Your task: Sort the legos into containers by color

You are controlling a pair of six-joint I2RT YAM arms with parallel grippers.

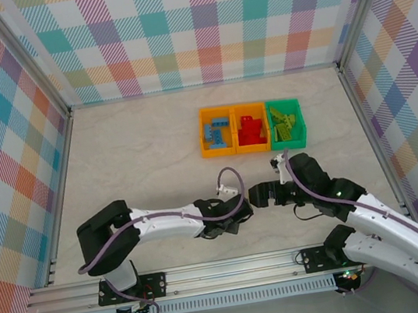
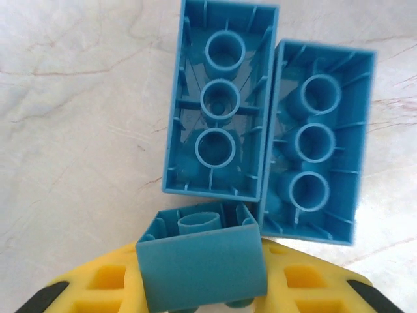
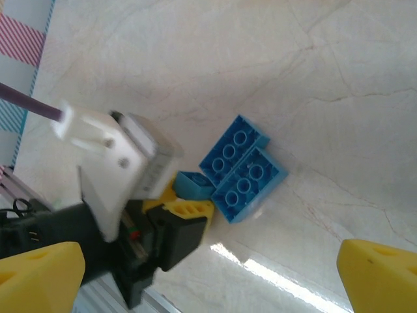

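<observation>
1. Three bins are sitting in a row at the far middle of the table (image 1: 139, 159). Left orange bin (image 1: 214, 110) is holding blue legos (image 1: 216, 132), middle orange bin (image 1: 249, 106) red ones, green bin (image 1: 283, 101) olive ones.
2. Left gripper (image 2: 202, 290) is clamping a small blue brick (image 2: 202, 264) between its yellow fingers (image 2: 98, 283). The brick is sitting tilted, with part of its hollow underside showing.
3. Big blue bricks, a pair (image 2: 218, 104) (image 2: 316, 140), are lying studs-down on the table just past that gripper, long sides touching. The small brick is sitting right at their near ends; can't tell if it's touching them.
4. Right gripper (image 3: 208, 274) is hanging over the table and facing the left one. Its jaws are standing wide with nothing between them.
5. From above, both grippers are sitting tip to tip near the table's middle, on the near side of the bins and apart from them.
</observation>
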